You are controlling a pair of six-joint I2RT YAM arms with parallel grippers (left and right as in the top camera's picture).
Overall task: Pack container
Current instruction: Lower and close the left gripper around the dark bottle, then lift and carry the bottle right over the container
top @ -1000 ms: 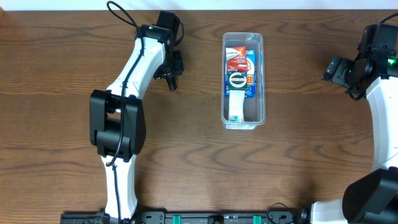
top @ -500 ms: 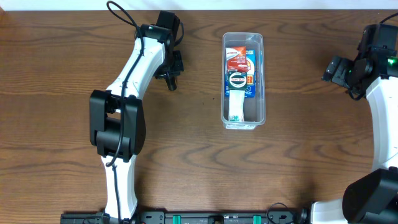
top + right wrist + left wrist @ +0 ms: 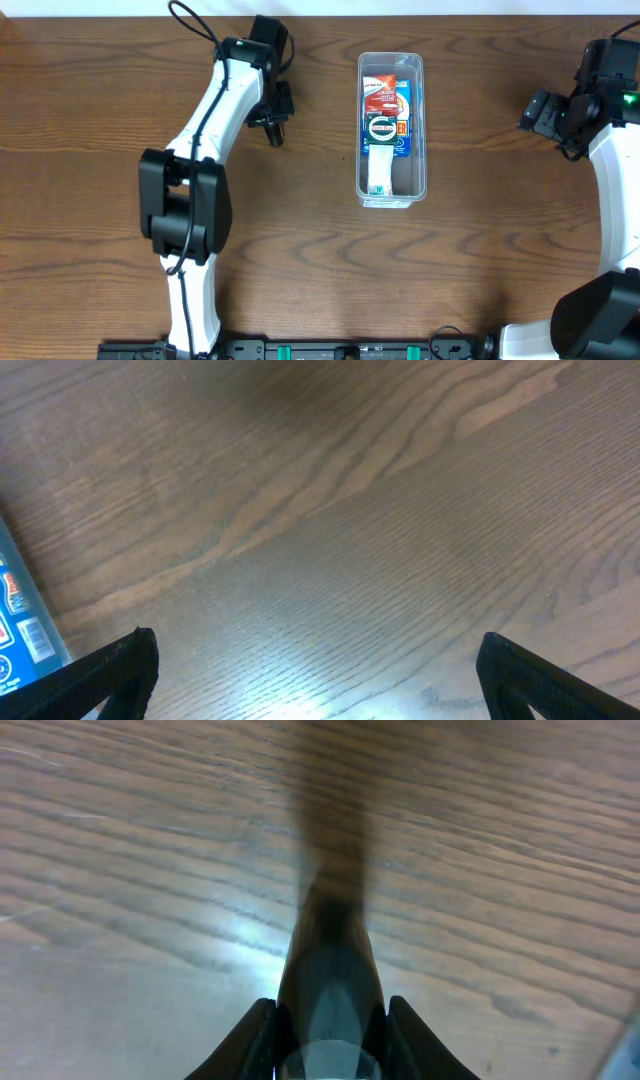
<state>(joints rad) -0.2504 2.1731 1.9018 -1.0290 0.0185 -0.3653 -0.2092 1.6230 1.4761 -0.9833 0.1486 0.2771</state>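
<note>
The clear container point(image 3: 390, 128) stands upright at the table's centre. It holds a red and blue printed package point(image 3: 388, 98) and a white item with a round black label point(image 3: 382, 150). My left gripper point(image 3: 273, 125) is left of the container, apart from it. In the left wrist view its jaws point(image 3: 330, 1020) are shut on a dark, narrow object point(image 3: 332, 950) that points out over bare wood. My right gripper point(image 3: 537, 110) is far to the right of the container, open and empty, its fingertips wide apart point(image 3: 315, 660).
The brown wooden table point(image 3: 300, 260) surrounds the container. A blue printed package edge point(image 3: 18, 615) shows at the left border of the right wrist view. The white back edge of the table runs along the top.
The left arm's elbow has shifted slightly to the left; its gripper stays in about the same place. The right arm and the container have not moved.
</note>
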